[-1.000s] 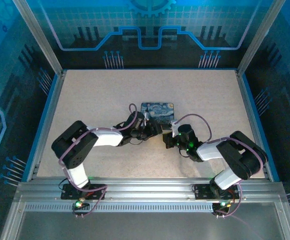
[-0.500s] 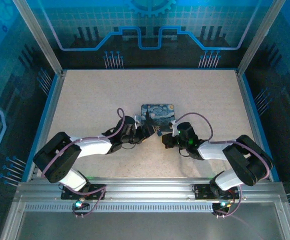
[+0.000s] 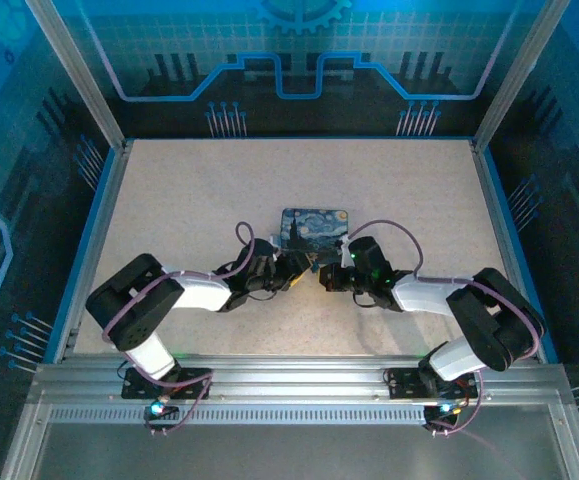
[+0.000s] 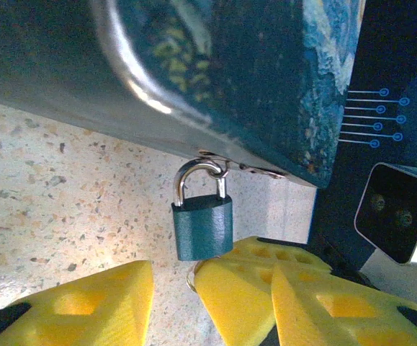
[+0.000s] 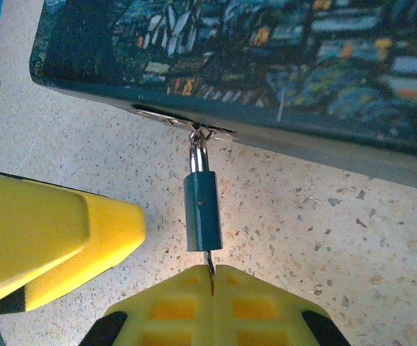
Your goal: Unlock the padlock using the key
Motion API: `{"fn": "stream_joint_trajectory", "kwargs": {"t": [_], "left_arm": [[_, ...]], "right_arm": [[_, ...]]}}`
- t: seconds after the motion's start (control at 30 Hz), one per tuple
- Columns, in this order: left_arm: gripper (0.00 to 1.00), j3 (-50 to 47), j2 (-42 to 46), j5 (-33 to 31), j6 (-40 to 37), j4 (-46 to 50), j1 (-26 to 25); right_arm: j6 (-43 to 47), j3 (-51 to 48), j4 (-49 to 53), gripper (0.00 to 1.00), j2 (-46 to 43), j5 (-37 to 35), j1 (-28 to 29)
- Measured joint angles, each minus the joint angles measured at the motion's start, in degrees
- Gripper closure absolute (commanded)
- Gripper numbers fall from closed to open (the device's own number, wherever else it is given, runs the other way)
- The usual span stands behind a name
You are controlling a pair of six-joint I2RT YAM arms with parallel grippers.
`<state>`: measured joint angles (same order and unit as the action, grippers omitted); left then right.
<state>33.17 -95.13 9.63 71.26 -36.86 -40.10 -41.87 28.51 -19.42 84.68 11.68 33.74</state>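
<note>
The padlock hangs by its thin silvery shackle from a metal hasp on the near side wall of the tin box. Its body is dark bluish and plain, and it lies over the speckled tabletop. The shackle is seated in the body.

The key shows as a thin pale sliver running from the bottom face of the padlock down into the right pincer. That pincer is clenched on the key, with its yellow pads pressed together. Most of the key is hidden between the pads. The keyhole is out of sight, so how far the key goes in cannot be told.

The left pincer is released and grasps nothing. One yellow finger stands apart to one side of the padlock.

In the top view the padlock is too small to make out between the two pincers. The tin's printed lid is cut off in both wrist views.
</note>
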Motion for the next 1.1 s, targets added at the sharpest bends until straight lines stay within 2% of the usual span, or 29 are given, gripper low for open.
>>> {"fn": "stream_joint_trajectory", "kwargs": {"t": [0.3, 0.87, 1.1], "left_arm": [[0.56, 0.0, -2.05, -1.36, 2.05, -3.96, -0.26], [0.57, 0.02, -11.45, -1.42, 7.61, -15.19, -0.59], [0.62, 0.35, -13.25, -0.98, 8.7, -18.43, -0.63]], "right_arm": [[-3.98, 0.02, 0.31, 1.0, 0.09, 0.66, -0.02], [-7.08, 0.02, 0.13, 1.0, 0.09, 0.96, -0.15], [-7.48, 0.02, 0.35, 1.0, 0.09, 0.72, -0.44]]}}
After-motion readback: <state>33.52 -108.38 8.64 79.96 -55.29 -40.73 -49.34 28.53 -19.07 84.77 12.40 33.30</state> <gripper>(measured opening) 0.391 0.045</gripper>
